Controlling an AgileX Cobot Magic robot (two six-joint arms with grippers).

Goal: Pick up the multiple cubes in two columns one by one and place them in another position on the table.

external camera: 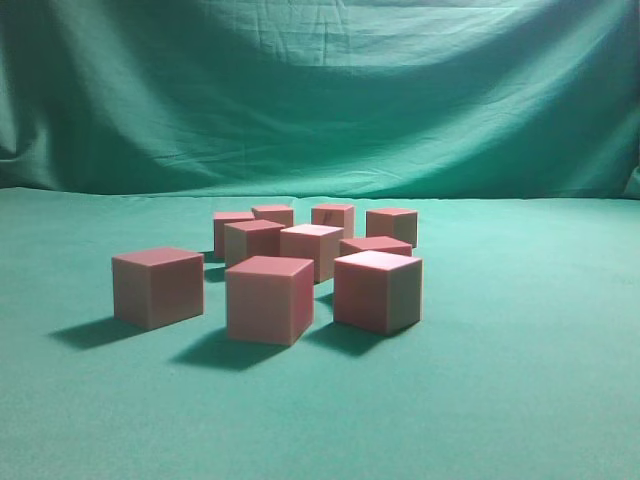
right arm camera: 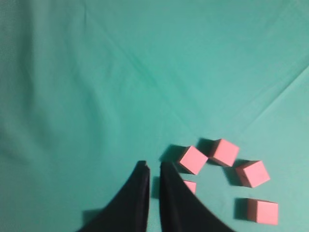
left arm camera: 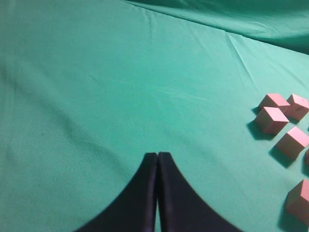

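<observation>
Your right gripper (right arm camera: 153,166) hangs above the table with its two dark fingers drawn nearly together, only a thin slit of cloth showing between the tips, and nothing caught in them. Your left gripper (left arm camera: 158,155) is pressed fully together, tip against tip, empty as well, and it sits over bare cloth well to the left of the blocks.

Largest in your views is the table (external camera: 520,380), a broad surface under slightly creased green cloth. Behind it, in the exterior view, you have the draped green curtain (external camera: 320,90) filling the background.

The cubes (external camera: 269,298) stand in a loose cluster near the middle of the table, all resting flat on the cloth, none lifted. You can count ten in the exterior view: three in front, spaced apart from each other, and seven behind them in tighter rows, some partly hidden by the ones ahead.

From your right wrist view, one cube (right arm camera: 194,159) lies just beside the right fingertip, and a smaller pink sliver of another (right arm camera: 190,186) shows right against that finger's edge; whether it touches, you cannot tell. From your left wrist view, the cluster (left arm camera: 272,120) sits at the far right edge.
</observation>
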